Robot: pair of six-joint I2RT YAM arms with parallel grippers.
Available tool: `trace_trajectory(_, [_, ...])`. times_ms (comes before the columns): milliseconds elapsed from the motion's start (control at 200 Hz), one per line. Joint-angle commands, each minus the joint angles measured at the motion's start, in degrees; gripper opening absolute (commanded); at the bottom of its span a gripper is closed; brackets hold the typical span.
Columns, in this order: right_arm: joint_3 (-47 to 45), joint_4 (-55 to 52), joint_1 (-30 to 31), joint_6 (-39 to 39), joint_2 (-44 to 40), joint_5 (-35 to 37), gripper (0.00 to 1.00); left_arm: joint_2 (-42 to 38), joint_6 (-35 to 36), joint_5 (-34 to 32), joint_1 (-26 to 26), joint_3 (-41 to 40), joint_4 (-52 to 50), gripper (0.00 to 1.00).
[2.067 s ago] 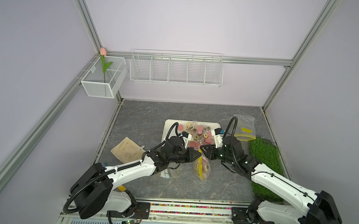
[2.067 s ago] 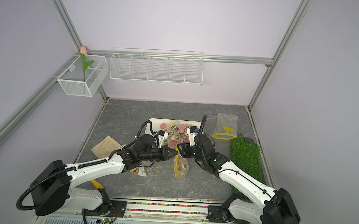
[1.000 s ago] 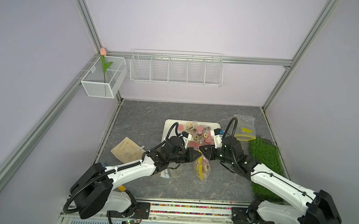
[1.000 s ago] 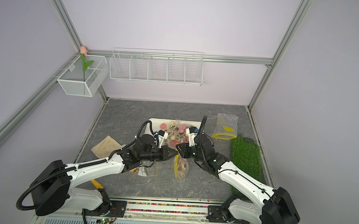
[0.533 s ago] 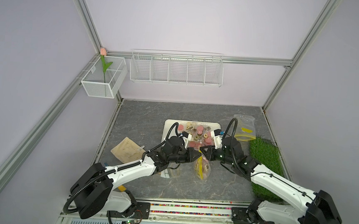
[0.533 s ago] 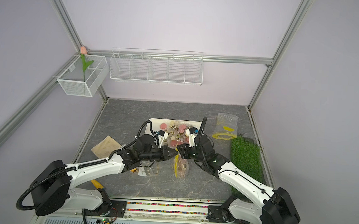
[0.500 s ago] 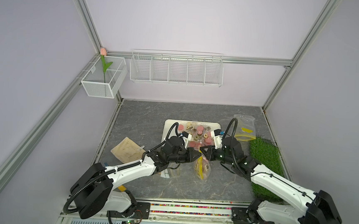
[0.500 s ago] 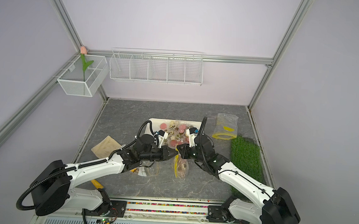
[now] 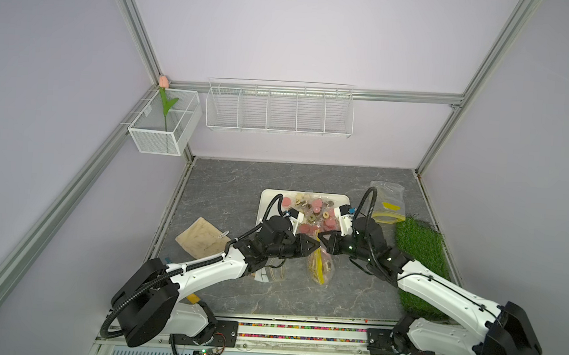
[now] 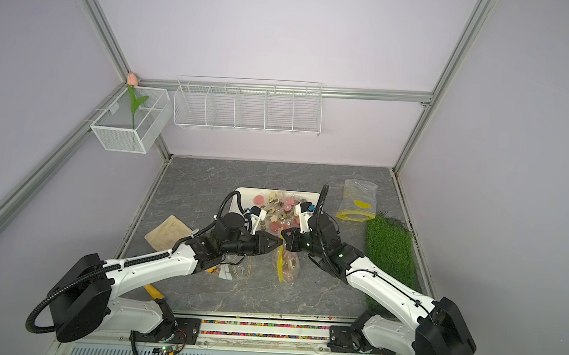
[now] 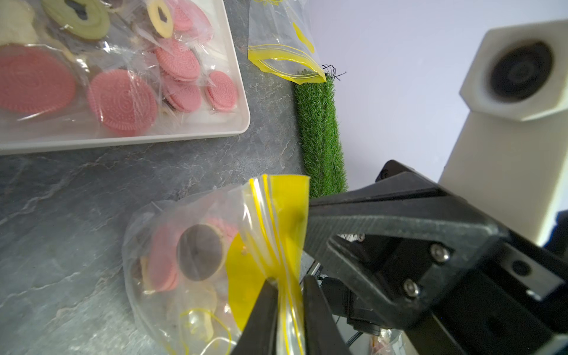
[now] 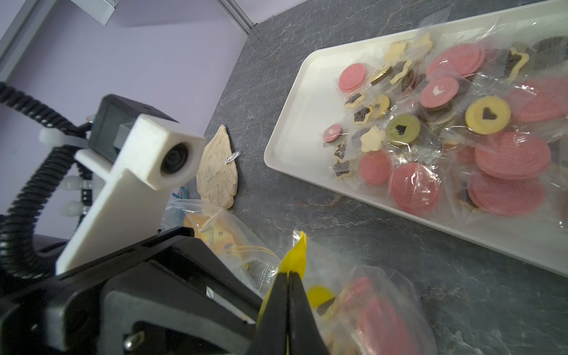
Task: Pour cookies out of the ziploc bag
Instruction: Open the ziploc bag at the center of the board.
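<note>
The clear ziploc bag (image 9: 319,270) (image 10: 285,265) with a yellow zip strip hangs between my two grippers, its bottom on the table. Pink and dark cookies (image 11: 199,255) show inside it. My right gripper (image 12: 287,273) (image 9: 320,236) is shut on the top of the yellow strip. My left gripper (image 11: 287,281) (image 9: 315,247) stands slightly open, with the strip's edge passing between its fingers. Several wrapped cookies (image 9: 311,211) (image 12: 430,138) lie on the white tray (image 9: 266,197) (image 11: 239,92) just behind the grippers.
An empty yellow-strip bag (image 9: 386,202) lies at the back right, partly on a green grass mat (image 9: 418,249). A beige flat piece (image 9: 201,237) lies left of the tray. Another clear bag (image 9: 269,273) sits under my left arm. A wire basket (image 9: 279,109) hangs on the back wall.
The right jaws have closed onto the bag's yellow strip. The left jaws have parted a little. Both arms have hardly moved.
</note>
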Motion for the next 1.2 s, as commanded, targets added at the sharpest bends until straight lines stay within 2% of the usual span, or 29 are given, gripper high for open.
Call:
trace_trajectory(0, [-0.94, 1.25, -0.21, -0.30, -0.99, 0.07, 0.07, -1.74, 0.13, -0.55, 0.40, 0.50, -0.32, 0.28])
trace_trajectory(420, [-1.59, 2.66, -0.11, 0.40, -1.31, -0.70, 0.07, -6.56, 0.79, -2.61, 4.69, -1.62, -0.92, 0.32])
trace_trajectory(775, [-1.81, 2.95, -0.10, 0.49, -1.28, -0.67, 0.07, -0.61, -0.90, 3.27, 4.74, 0.49, 1.53, 0.27])
trace_trajectory(1195, [-2.08, 3.45, -0.12, 0.71, -1.07, -0.76, 0.07, -0.01, -4.30, 3.13, 4.60, -1.09, 7.63, 0.22])
